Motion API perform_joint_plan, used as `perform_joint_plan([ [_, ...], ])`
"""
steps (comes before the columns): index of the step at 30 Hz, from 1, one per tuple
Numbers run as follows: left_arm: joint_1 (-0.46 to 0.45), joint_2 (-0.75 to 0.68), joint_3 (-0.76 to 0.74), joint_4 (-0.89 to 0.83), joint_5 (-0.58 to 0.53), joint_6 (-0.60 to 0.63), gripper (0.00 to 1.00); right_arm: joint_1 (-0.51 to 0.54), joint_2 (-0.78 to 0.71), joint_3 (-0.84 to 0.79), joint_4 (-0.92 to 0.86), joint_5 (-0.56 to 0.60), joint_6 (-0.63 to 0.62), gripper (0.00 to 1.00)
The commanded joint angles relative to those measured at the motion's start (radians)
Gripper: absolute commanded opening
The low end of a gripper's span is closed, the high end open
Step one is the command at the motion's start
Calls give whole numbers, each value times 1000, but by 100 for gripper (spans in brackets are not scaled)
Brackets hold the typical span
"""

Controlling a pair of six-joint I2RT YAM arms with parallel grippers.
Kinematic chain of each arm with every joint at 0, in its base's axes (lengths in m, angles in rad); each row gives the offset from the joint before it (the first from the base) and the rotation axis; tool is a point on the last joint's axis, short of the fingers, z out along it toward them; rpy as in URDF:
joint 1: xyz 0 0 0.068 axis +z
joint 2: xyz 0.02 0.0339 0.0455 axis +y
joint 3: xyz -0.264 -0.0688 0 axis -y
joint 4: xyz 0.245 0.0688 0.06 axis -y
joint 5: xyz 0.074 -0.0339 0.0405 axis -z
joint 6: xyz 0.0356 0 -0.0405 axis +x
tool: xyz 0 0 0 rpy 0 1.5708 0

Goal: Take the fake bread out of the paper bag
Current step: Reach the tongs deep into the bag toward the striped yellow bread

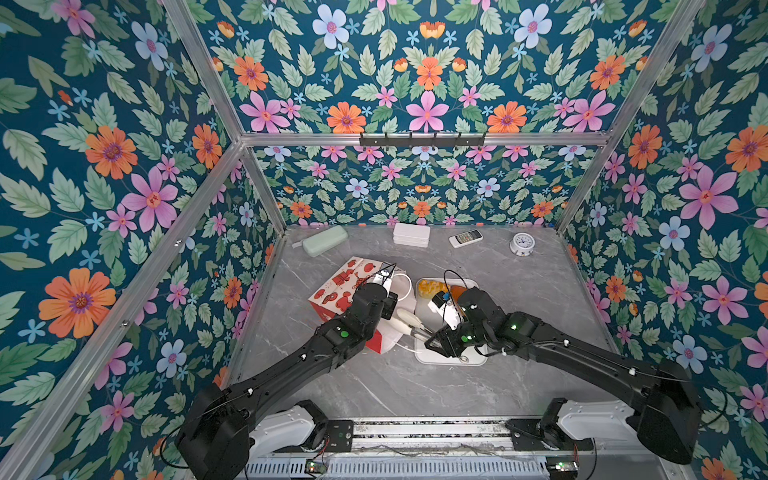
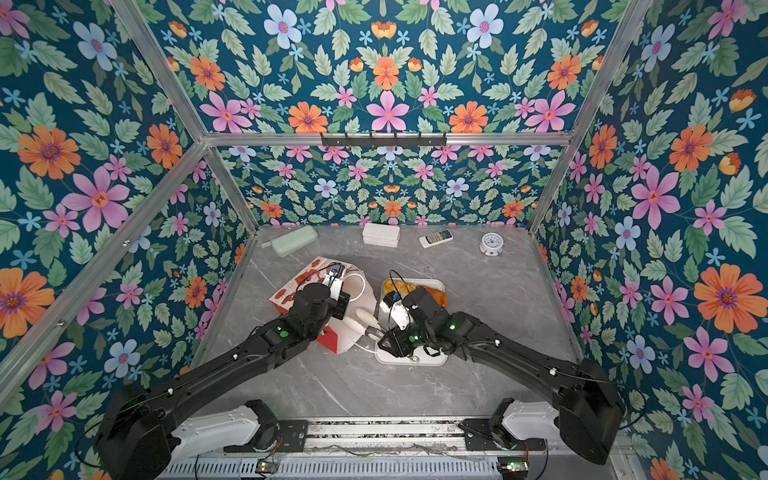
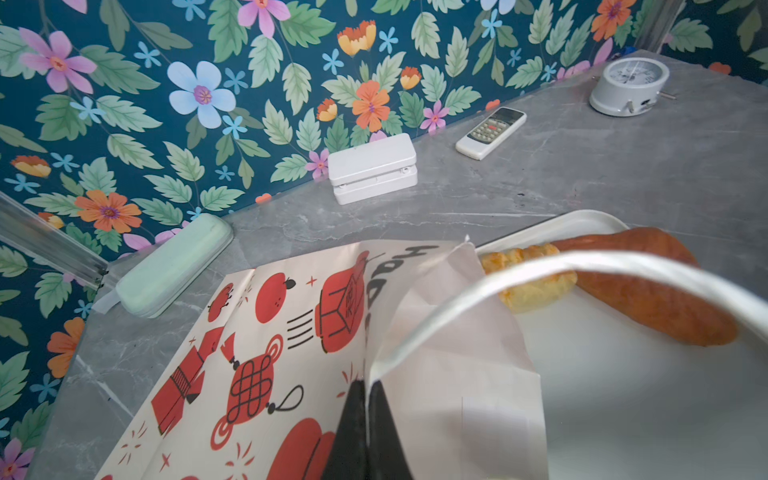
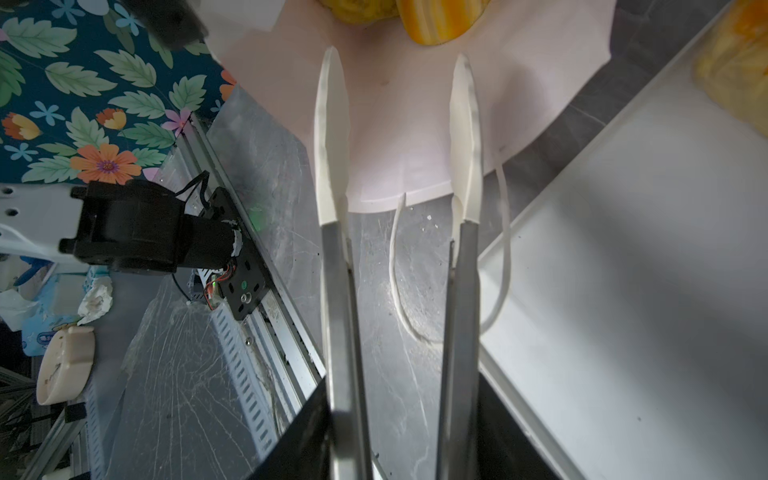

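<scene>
**Bag mouth pinched open, tongs at its lip**

I see a tall white paper bag with red cartoon prints (image 1: 343,286) lying on its side on the grey marbled surface (image 1: 374,390). It lies just left of centre in both top views. Its mouth faces a white rectangular tray (image 1: 473,358) just beside it, at centre frame.

My left tool (image 3: 365,419) is closed, pinching the upper edge of the bag's mouth. A white cord handle (image 3: 561,259) arcs close in front of that wrist camera.

My right tool (image 4: 399,444) is clamped on a pair of metal tongs with white tips (image 4: 332,137). The tips stand apart and reach over the bag's lower lip.

Two glossy golden-orange pieces of fake bread (image 4: 436,18) sit inside the bag, just past the tips. Two more lie side by side at the tray's far end: a pale yellow bun (image 3: 532,282) and an orange-brown oblong roll (image 3: 648,291).

Along the surface's far edge, from left to right, are a mint-green case (image 1: 324,241), a white box (image 1: 411,235), a remote control (image 1: 465,239) and a round white clock (image 1: 520,243).
</scene>
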State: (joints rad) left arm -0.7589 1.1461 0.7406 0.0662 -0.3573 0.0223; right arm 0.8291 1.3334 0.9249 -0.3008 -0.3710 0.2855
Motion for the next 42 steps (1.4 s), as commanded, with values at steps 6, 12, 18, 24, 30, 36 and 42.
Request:
perform_joint_plan([
  [6,1,-6,0,11,92,-16,0,2,191,117,100,1,-14,52],
  [12,0,-14,-3,12,101,-22,0,1,297,173,105,35,39,55],
  [18,0,-6,-3,14,119,-32,0,2,353,178,160,36,84,57],
  [24,0,-9,-4,19,139,-43,0,2,393,204,182,35,95,58],
  [30,-1,-15,-12,27,153,-55,0,2,438,229,199,42,106,58],
  [36,-1,-23,-22,41,163,-62,0,2,489,260,202,45,113,58],
  [42,-1,-22,-28,64,174,-68,0,2,523,282,212,46,127,57],
])
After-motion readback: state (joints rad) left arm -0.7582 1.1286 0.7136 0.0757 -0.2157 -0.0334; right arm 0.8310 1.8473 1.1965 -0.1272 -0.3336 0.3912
